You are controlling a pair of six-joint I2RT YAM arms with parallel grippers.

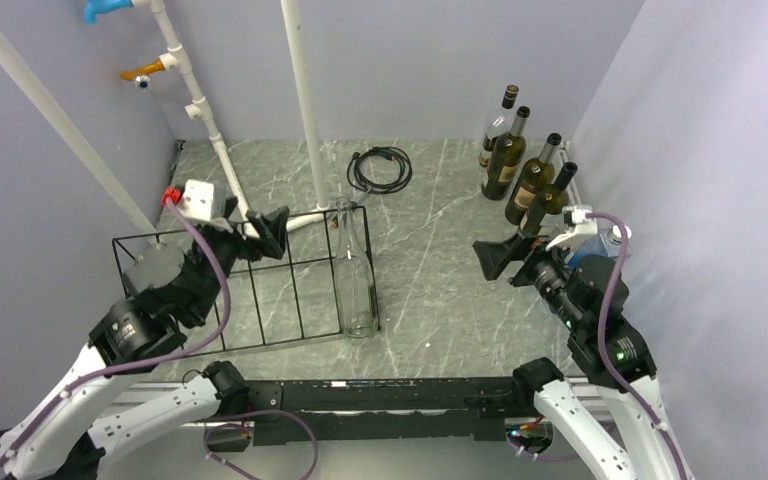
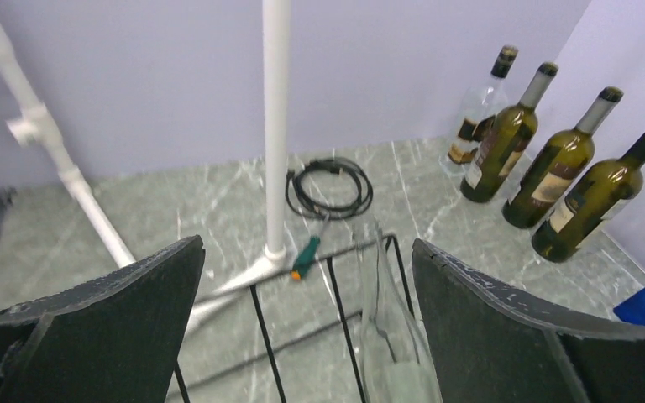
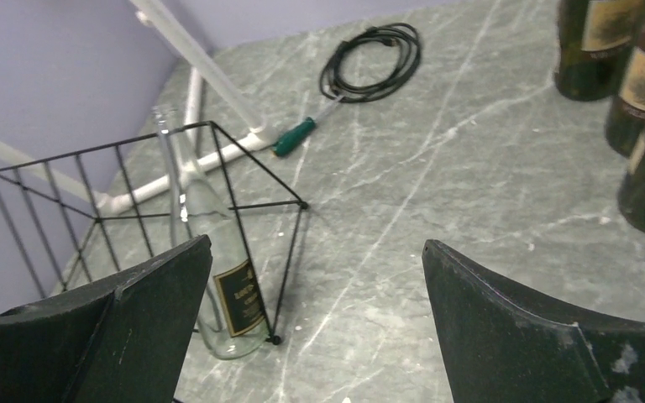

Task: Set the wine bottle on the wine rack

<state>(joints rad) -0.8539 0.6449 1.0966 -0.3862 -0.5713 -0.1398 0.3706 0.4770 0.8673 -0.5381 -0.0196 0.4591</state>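
Note:
The wine rack is a low black wire frame on the left of the marble table. A clear wine bottle with a dark label lies in its rightmost slot, neck pointing to the far side and base at the near edge. My left gripper is open and empty above the rack's far edge, left of the bottle's neck. My right gripper is open and empty, well right of the rack. The bottle and rack wires show in the left wrist view. The bottle and rack also show in the right wrist view.
Several dark wine bottles stand at the back right by the wall. A black coiled cable and a green-handled screwdriver lie behind the rack. White pipes stand at the back left. A blue object sits by the right arm.

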